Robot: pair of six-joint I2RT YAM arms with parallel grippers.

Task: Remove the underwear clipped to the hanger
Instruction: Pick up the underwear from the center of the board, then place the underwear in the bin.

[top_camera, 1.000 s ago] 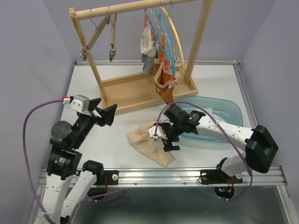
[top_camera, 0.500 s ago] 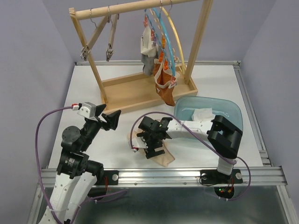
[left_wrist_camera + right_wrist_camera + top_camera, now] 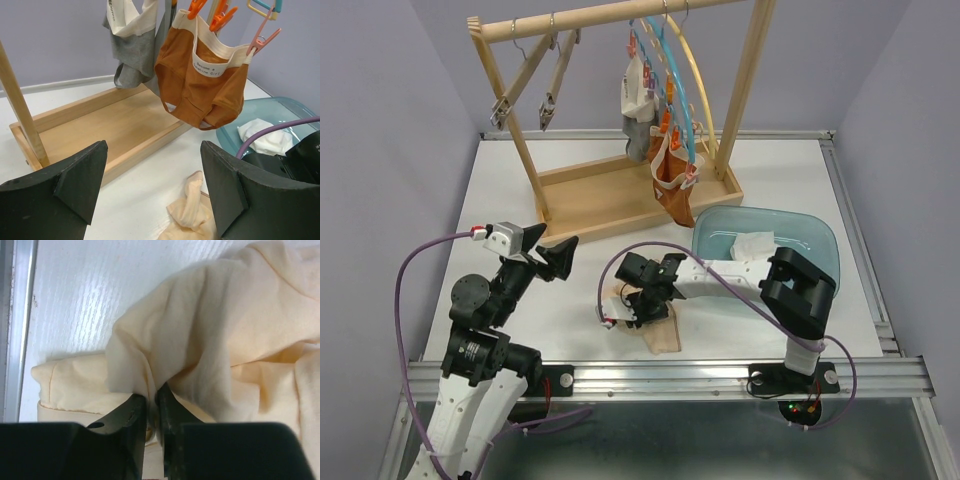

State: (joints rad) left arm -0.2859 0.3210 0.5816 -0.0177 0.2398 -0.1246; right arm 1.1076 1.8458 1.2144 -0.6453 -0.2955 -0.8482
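Orange-brown underwear (image 3: 671, 188) (image 3: 200, 85) and grey-and-white underwear (image 3: 638, 108) (image 3: 132, 50) hang clipped to the blue and yellow hangers (image 3: 680, 70) on the wooden rack. Beige underwear (image 3: 662, 332) (image 3: 210, 325) (image 3: 192, 210) lies crumpled on the table near the front edge. My right gripper (image 3: 638, 300) (image 3: 152, 400) is down on it, shut on a raised fold of the beige cloth. My left gripper (image 3: 560, 255) (image 3: 153, 150) hovers open above the table to the left, with nothing between its fingers. A white garment (image 3: 752, 243) (image 3: 262, 135) lies in the tub.
The translucent blue tub (image 3: 820, 235) (image 3: 285, 107) stands at the right, beside the rack's wooden tray base (image 3: 610, 195). Two empty clip hangers (image 3: 535, 85) dangle at the rack's left end. The table's metal front rail (image 3: 670, 375) runs just below the beige underwear.
My right gripper has slid left across the beige underwear and shut on a fold, bunching the cloth. The left arm shifted slightly right early on, then stayed still.
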